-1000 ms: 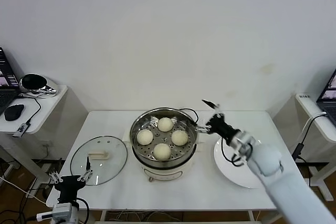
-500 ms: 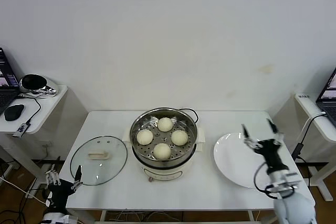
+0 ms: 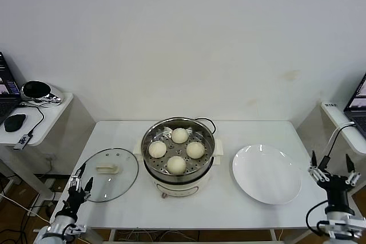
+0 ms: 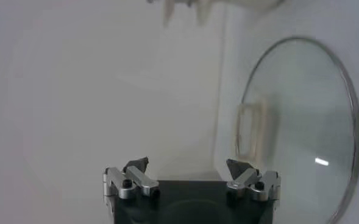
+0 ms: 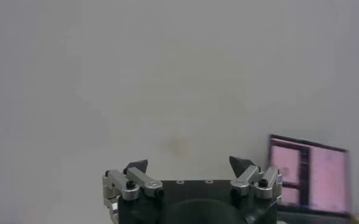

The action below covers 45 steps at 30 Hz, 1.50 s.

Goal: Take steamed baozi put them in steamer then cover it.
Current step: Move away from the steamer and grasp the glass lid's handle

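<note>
White table [image 3: 126, 132]: left end effector [image 3: 78, 183] by cover [image 3: 107, 174], right end effector [image 3: 331, 171] past plate [image 3: 266, 174]; both wide open, empty

Left arm below the left gripper [image 3: 76, 185] cut off by the head view's lower edge at seven o'clock; right arm below the right gripper [image 3: 333, 170] likewise at five o'clock. In the left wrist view, the cover [image 4: 301, 122] runs past the frame edge. The steamer [image 3: 178, 170] base is partly hidden beneath its pot.
</note>
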Each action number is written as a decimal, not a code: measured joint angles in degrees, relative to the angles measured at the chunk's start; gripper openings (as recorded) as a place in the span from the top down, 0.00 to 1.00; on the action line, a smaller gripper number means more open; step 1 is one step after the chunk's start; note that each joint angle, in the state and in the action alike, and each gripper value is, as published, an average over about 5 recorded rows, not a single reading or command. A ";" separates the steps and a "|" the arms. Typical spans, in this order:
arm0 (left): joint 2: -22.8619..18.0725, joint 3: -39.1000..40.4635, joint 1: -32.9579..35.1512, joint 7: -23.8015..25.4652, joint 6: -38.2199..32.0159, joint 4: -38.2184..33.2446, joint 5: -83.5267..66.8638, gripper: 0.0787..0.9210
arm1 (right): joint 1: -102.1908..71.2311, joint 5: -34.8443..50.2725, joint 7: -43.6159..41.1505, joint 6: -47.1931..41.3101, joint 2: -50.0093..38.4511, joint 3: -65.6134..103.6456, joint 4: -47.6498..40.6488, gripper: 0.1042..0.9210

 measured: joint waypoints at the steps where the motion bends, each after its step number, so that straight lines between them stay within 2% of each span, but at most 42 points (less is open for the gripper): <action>1: 0.11 0.35 -0.70 0.16 -0.07 0.51 0.57 0.12 | -0.16 -0.09 0.20 0.05 0.27 0.30 0.00 0.12; 38: 0.79 10.75 -18.78 1.99 -0.94 16.92 6.60 0.12 | -3.26 -0.83 1.80 0.99 3.03 4.57 -0.94 0.12; 41: 0.97 11.11 -19.79 2.14 -1.04 17.94 6.23 0.17 | -3.28 -0.84 1.77 1.04 3.01 4.59 -1.22 0.12; 45: 1.14 11.58 -20.54 2.48 -1.28 19.01 5.52 0.30 | -3.23 -0.85 1.75 1.04 3.03 4.50 -1.44 0.12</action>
